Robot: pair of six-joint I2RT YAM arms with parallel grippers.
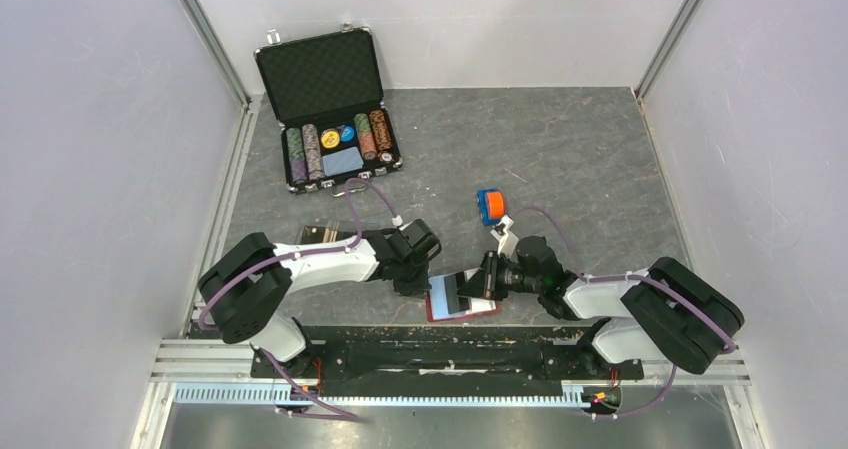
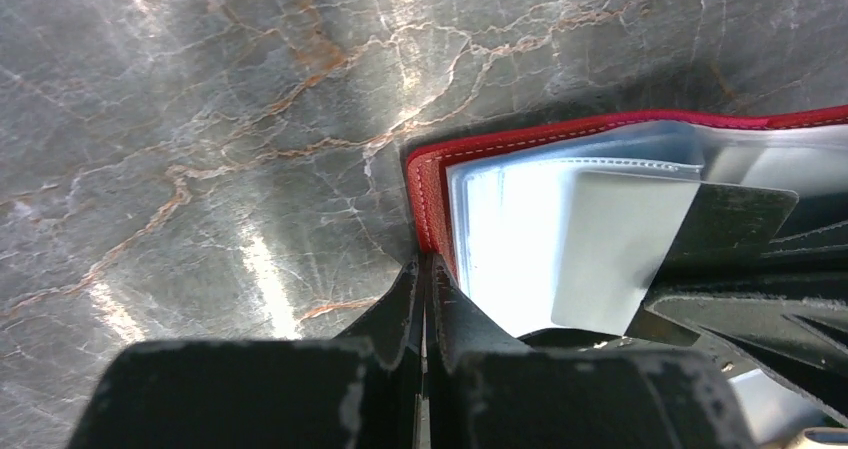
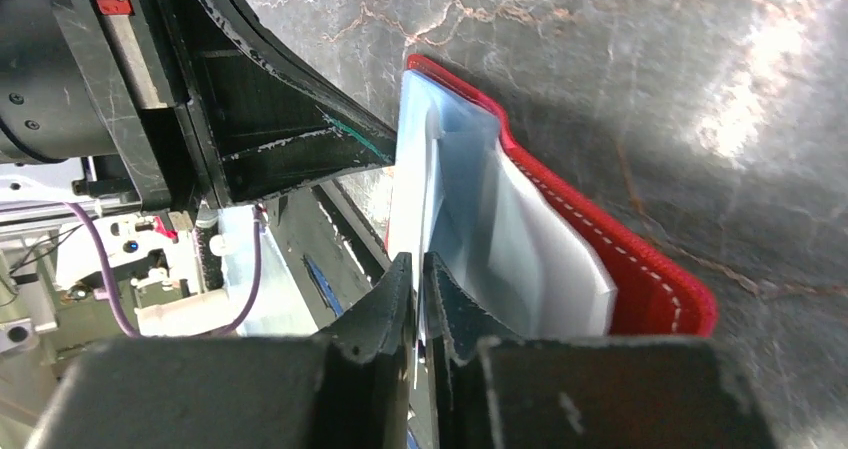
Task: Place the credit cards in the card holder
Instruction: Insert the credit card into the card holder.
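The card holder, a red wallet [image 1: 462, 296] with clear plastic sleeves, lies open on the grey table between my two arms. My left gripper [image 2: 425, 265] is shut on the edge of its red cover [image 2: 428, 194], at the wallet's left side [image 1: 415, 287]. From the right, my right gripper [image 3: 418, 265] is shut on one clear sleeve [image 3: 415, 169] and holds it upright above the other sleeves [image 3: 545, 269]. A small dark object shows partly beyond my left forearm. No credit cards show plainly in any view.
An open black briefcase [image 1: 330, 109] with rows of poker chips and a pale blue card stands at the back left. A small orange and blue object [image 1: 490, 204] lies just beyond the right wrist. White walls close in the table on three sides.
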